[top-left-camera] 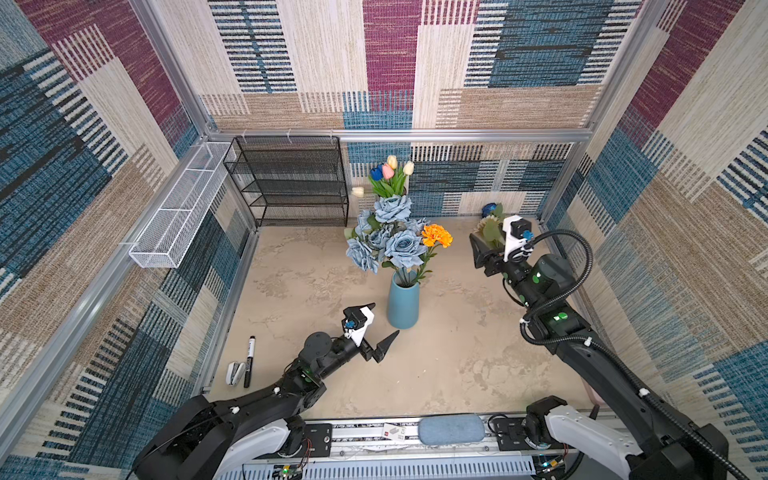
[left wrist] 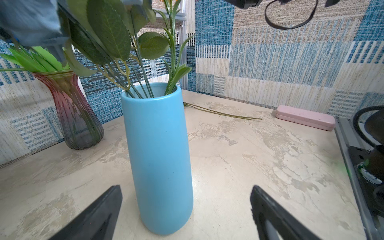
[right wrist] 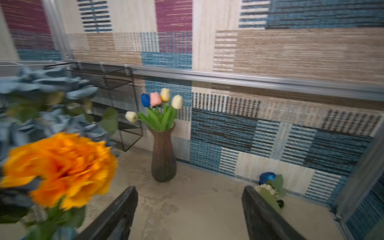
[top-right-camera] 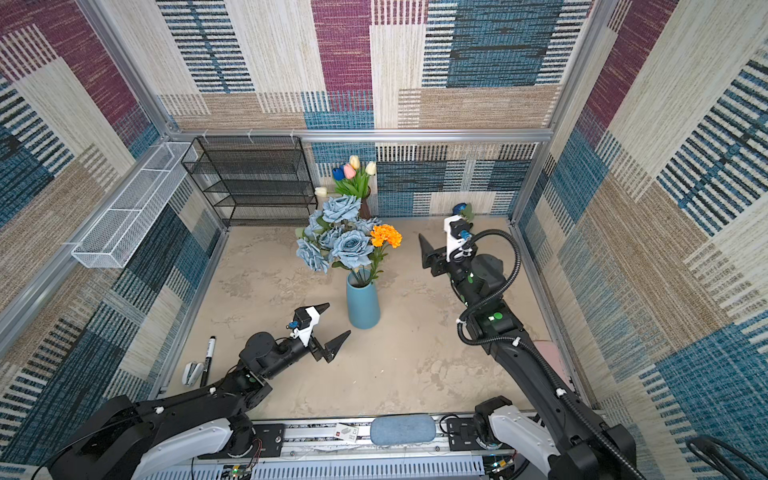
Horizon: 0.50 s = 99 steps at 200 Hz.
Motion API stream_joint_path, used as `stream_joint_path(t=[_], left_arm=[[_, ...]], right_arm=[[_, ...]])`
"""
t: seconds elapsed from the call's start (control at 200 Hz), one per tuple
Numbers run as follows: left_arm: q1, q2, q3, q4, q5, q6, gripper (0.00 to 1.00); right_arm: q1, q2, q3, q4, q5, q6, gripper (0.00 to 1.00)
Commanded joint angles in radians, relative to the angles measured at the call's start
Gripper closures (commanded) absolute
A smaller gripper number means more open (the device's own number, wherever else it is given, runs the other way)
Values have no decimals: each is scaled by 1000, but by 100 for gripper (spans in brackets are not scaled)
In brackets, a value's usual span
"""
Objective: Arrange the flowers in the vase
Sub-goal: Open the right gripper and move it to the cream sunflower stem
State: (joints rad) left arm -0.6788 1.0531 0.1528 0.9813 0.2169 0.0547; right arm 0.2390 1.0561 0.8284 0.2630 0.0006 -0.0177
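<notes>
**Flowers, vases and both grippers.** The blue vase (top-left-camera: 403,305) stands upright near the middle of the table (top-left-camera: 457,365). It holds the dusty-blue roses (top-left-camera: 388,237) and the orange bloom (top-left-camera: 436,235), whose stems go down into its mouth.

Your left gripper (top-left-camera: 384,319) sits low just beside the vase, on the side toward the front left corner. Its jaws are spread wide and empty. In the left wrist view the vase stands between the two fingers, clear of both.

Your right gripper (right wrist: 189,189) hangs above the table toward the back right corner, jaws likewise wide apart and gripping nothing. In that corner the deep-blue rose (right wrist: 267,178) and the cream sunflower (right wrist: 266,188) lie on the table.

At the back edge a second, ribbed vase (right wrist: 164,158) holds the tulips (right wrist: 162,101).
</notes>
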Motion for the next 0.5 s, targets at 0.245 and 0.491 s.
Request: stream_joint_path(t=[0.245,0.491], left_arm=[[-1,-21,-1,-4,12,3,1],[-1,-16,4,-20,4,19,1]], right_arm=[[-284,618,420,-512,-58,140,52],[-329,911,614,-693,-10,68,57]])
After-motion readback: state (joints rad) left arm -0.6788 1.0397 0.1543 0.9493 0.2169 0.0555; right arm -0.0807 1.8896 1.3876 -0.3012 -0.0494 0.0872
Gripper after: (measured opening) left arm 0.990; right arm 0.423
